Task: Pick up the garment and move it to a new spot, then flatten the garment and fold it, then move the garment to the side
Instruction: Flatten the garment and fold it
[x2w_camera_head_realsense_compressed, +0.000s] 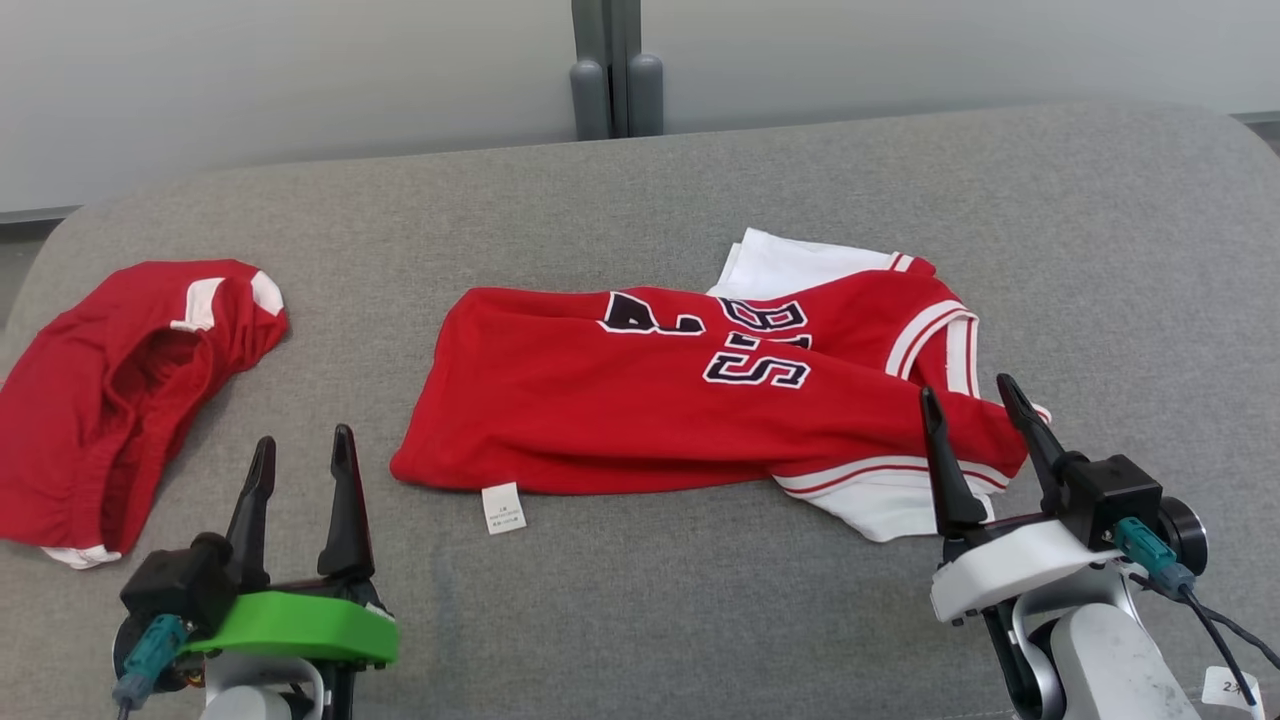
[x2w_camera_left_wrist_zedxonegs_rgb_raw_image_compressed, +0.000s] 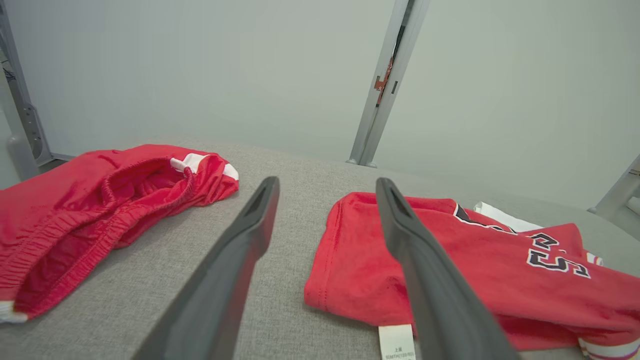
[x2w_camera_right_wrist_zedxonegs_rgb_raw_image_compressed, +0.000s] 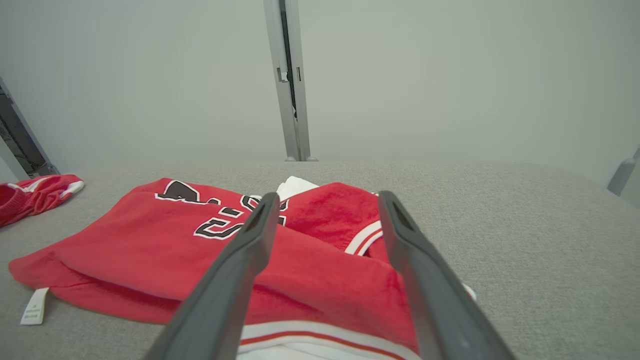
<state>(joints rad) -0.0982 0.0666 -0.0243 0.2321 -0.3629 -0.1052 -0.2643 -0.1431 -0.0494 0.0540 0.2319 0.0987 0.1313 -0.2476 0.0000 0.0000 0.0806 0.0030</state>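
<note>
The garment, a red jersey (x2w_camera_head_realsense_compressed: 640, 410) with black letters and white trim, lies folded lengthwise across the middle of the grey cushion (x2w_camera_head_realsense_compressed: 700, 620). Its white label (x2w_camera_head_realsense_compressed: 503, 508) sticks out at the near left corner. My left gripper (x2w_camera_head_realsense_compressed: 304, 436) stands open at the lower left, short of the jersey's left hem and holding nothing. In the left wrist view the left gripper (x2w_camera_left_wrist_zedxonegs_rgb_raw_image_compressed: 327, 181) points between the jersey (x2w_camera_left_wrist_zedxonegs_rgb_raw_image_compressed: 500, 280) and the shorts. My right gripper (x2w_camera_head_realsense_compressed: 968, 387) is open by the jersey's right, striped end. In the right wrist view the right gripper (x2w_camera_right_wrist_zedxonegs_rgb_raw_image_compressed: 328, 195) hovers over the jersey (x2w_camera_right_wrist_zedxonegs_rgb_raw_image_compressed: 150, 240), gripping nothing.
A pair of red shorts (x2w_camera_head_realsense_compressed: 110, 390) with white trim lies crumpled at the far left of the cushion, also seen as the shorts (x2w_camera_left_wrist_zedxonegs_rgb_raw_image_compressed: 75, 205) and the shorts (x2w_camera_right_wrist_zedxonegs_rgb_raw_image_compressed: 30, 195). A pale wall with a grey post (x2w_camera_head_realsense_compressed: 615, 70) runs behind the cushion. Bare grey fabric stretches to the right of the jersey.
</note>
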